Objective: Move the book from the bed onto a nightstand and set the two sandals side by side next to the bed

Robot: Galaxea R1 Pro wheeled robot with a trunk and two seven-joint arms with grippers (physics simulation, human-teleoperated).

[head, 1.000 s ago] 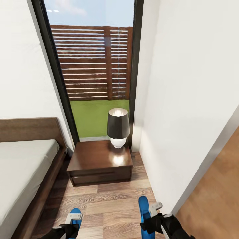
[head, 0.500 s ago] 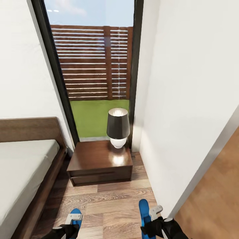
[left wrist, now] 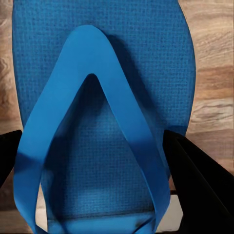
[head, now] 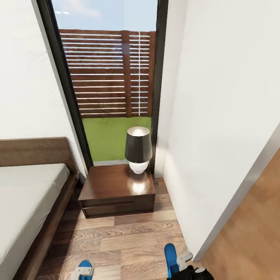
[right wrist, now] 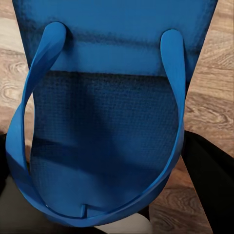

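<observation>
At the far left of our head view lies the bed (head: pixel 27 194), a flat pale grey mattress in a dark brown wooden frame, cut off by the picture's edge. Near the bottom edge our left gripper (head: pixel 82 272) holds the left sandal (head: pixel 84 268), bright blue; up close its sole (left wrist: pixel 102 58) is finely dotted and the smooth V-shaped strap runs between the black fingers (left wrist: pixel 197 180), which press on both sides. Next comes the nightstand (head: pixel 118 190), squarish, glossy, with one drawer, carrying a lamp (head: pixel 138 149) with a dark shade and white round base. Further right our right gripper (head: pixel 186 268) clasps the right sandal (head: pixel 170 254), whose strap (right wrist: pixel 29 126) loops over textured foam. We see no book anywhere.
</observation>
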